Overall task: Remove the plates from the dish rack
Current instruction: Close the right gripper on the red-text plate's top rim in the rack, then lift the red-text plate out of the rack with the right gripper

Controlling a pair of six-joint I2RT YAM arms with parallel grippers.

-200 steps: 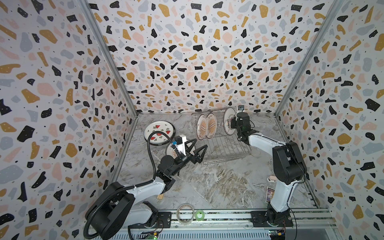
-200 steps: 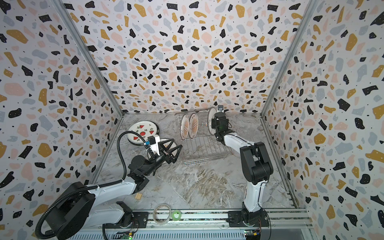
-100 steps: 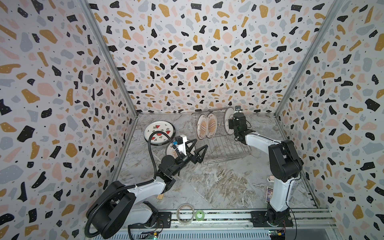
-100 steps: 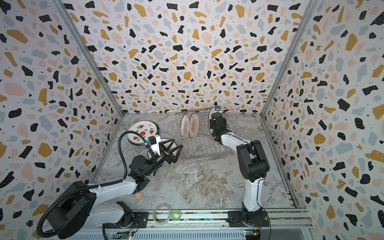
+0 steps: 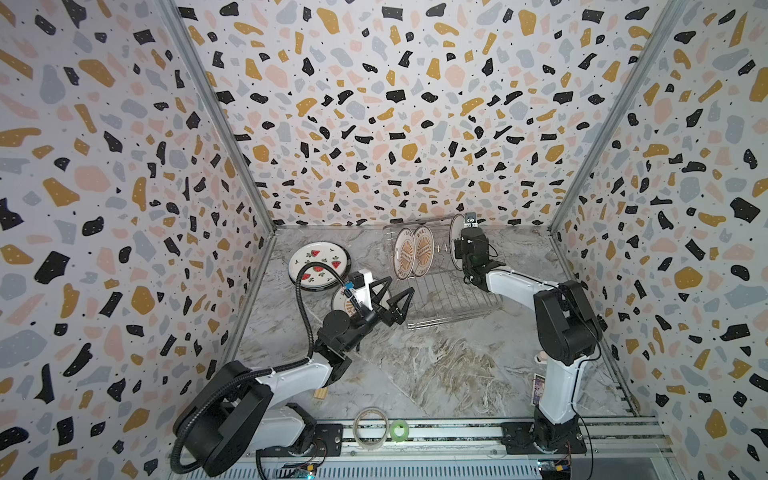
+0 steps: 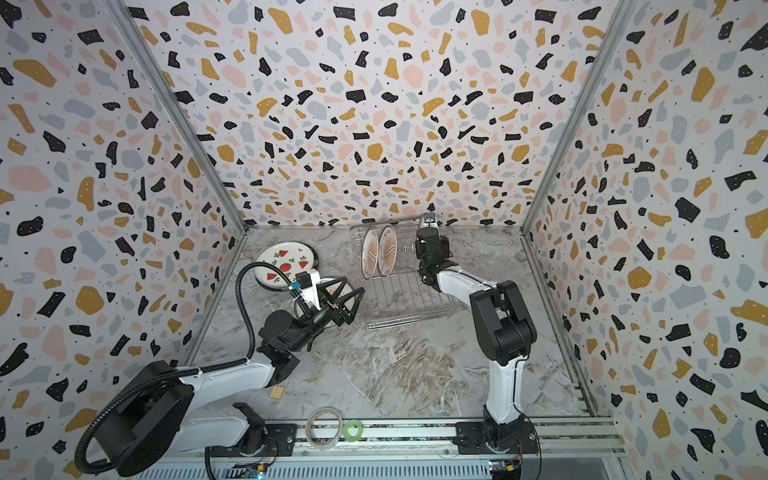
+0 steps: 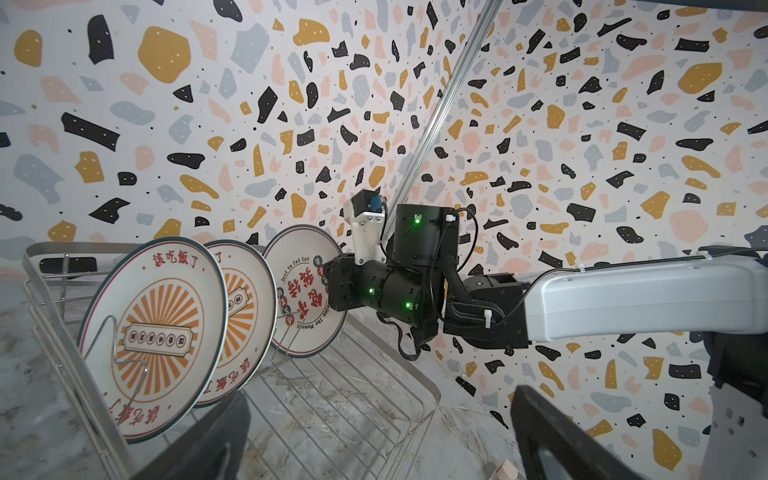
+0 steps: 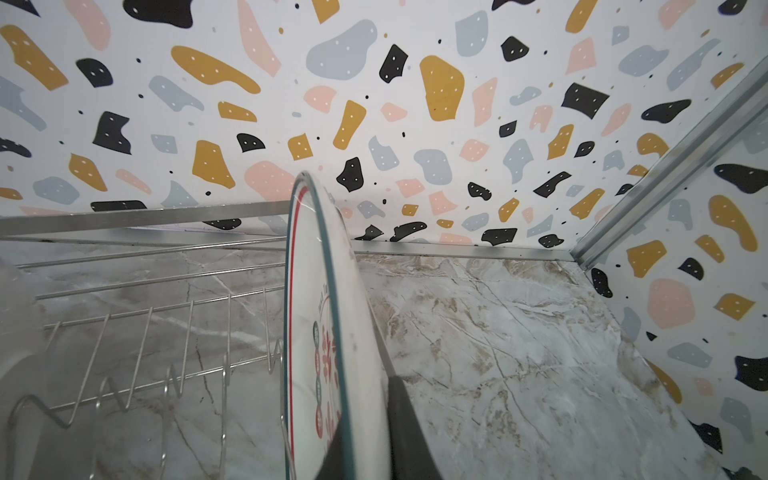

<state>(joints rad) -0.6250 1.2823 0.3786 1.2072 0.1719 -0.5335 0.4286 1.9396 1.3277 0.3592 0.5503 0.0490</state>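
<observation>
Clamping R gripper (image 7: 334,286) jaws on rim of upright red-char plate (image 7: 305,291), 1 o'clock of dish rack (image 5: 457,318), prob for lift-out; L gripper (image 5: 401,286) jaws wide apart, hovers 8 o'clock.

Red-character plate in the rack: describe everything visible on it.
The red-character plate is round, glossy white ceramic with a teal rim, a thin red ring, red characters and small English print. It stands on edge, near upright, in the dish rack, apart from the two sunburst plates. The right gripper is shut on its rim.
</observation>
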